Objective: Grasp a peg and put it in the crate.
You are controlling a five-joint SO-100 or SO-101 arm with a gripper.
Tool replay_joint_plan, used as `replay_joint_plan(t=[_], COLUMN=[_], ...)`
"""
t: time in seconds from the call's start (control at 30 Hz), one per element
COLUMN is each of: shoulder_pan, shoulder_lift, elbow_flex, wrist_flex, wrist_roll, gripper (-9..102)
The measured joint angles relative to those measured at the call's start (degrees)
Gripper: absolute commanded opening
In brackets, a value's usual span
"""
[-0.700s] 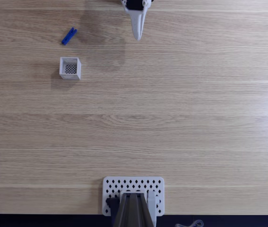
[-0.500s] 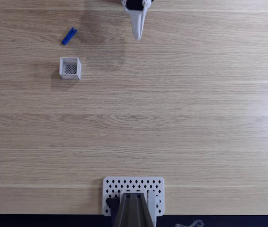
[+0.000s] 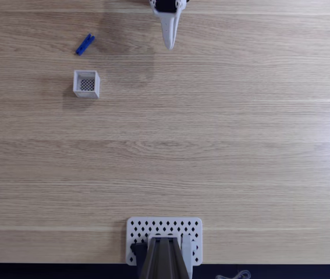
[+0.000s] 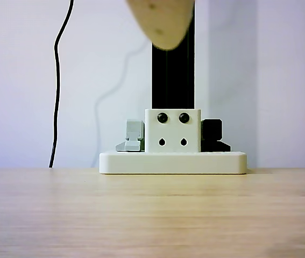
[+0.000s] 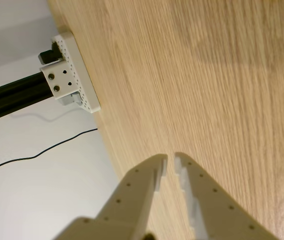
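Fixed view first: you see the small bright blue plastic peg [image 3: 85, 44] lying aslant on the pale wood-grain table [image 3: 223, 145] near the top left, with the little white square crate with its dark mesh bottom [image 3: 87, 83] just below it, apart from it. Your white hand [image 3: 169, 42] points down from the top edge, well to the right of both, with bare table between. At the bottom edge sits a flat white perforated plate [image 3: 191, 229] carrying a dark post [image 3: 163, 261].

The other view faces that plate [image 4: 172, 162] low across the table, with the black post [image 4: 172, 80] and a thin black cable [image 4: 56, 86] on the wall.

In the wrist view your hand [image 5: 171, 162] hangs above bare table, its fingers nearly together, nothing between them.
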Motion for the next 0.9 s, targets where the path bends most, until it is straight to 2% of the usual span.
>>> replay_joint_plan(t=[0.3,0.5,0.67,0.9], shoulder_pan=[0.0,0.0,0.35,9.58], shoulder_lift=[-0.44,-11.51,-26.02,-42.19], elbow_flex=[0.0,-2.2,-9.23,-18.19], wrist_flex=[0.0,0.0,0.0,-0.79], wrist_roll=[0.0,-2.72,-17.58,-46.76], gripper=[0,0,-1,0])
